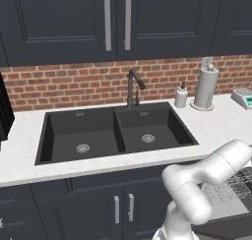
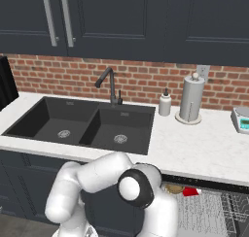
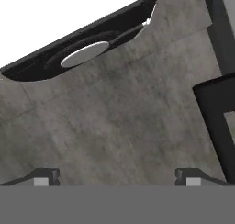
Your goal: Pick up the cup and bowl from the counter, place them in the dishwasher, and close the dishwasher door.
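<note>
We see our hand (image 3: 117, 179) low down, its two fingertips (image 3: 46, 177) wide apart with nothing between them, pointing at a grey floor (image 3: 114, 122). The red cup (image 2: 191, 192) and the tan bowl (image 2: 173, 188) sit side by side on the wire rack (image 2: 209, 211) of the open dishwasher, under the edge of the white countertop (image 2: 204, 148). We cannot tell how far they are from our hand.

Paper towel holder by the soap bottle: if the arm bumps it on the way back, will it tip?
Probably. The paper towel holder stands tall and upright on a narrow round base, so a high push could topple it. Once down, the cylindrical roll might roll along the counter.
</note>
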You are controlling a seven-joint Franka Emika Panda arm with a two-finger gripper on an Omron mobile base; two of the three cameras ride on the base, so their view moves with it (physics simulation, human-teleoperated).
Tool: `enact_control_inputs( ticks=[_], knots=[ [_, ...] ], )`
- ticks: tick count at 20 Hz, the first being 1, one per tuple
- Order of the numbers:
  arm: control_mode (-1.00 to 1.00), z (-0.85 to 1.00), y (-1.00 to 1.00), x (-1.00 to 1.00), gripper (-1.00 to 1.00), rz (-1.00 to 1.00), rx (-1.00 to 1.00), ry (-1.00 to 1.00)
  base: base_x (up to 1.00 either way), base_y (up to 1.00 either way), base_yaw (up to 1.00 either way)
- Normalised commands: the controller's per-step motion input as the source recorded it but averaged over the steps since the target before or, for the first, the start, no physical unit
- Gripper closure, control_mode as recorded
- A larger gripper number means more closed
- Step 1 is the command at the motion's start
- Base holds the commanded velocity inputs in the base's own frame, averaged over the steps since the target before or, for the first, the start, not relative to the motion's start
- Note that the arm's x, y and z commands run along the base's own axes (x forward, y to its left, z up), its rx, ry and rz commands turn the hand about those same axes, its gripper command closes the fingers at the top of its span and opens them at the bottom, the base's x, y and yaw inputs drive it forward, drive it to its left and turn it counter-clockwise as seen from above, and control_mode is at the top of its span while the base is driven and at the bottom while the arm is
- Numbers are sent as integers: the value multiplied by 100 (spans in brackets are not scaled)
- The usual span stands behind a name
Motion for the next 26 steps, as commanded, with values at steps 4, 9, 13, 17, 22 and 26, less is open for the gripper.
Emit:
enact_control_inputs(
  ticks=[4,9,13,17,22,26],
  knots=[
    [-100,-100,-25,3,-100,3,-20,-2,0,0,0],
    [-100,-100,-26,33,-100,5,-13,-7,0,0,0],
    [-100,-99,-7,84,-100,10,-9,-18,0,0,0],
    [-100,-65,-2,100,-100,22,0,-32,0,0,0],
    [-100,-34,-11,100,-100,36,3,-49,0,0,0],
    [-100,-2,-26,100,-100,35,13,-67,0,0,0]
  ],
)
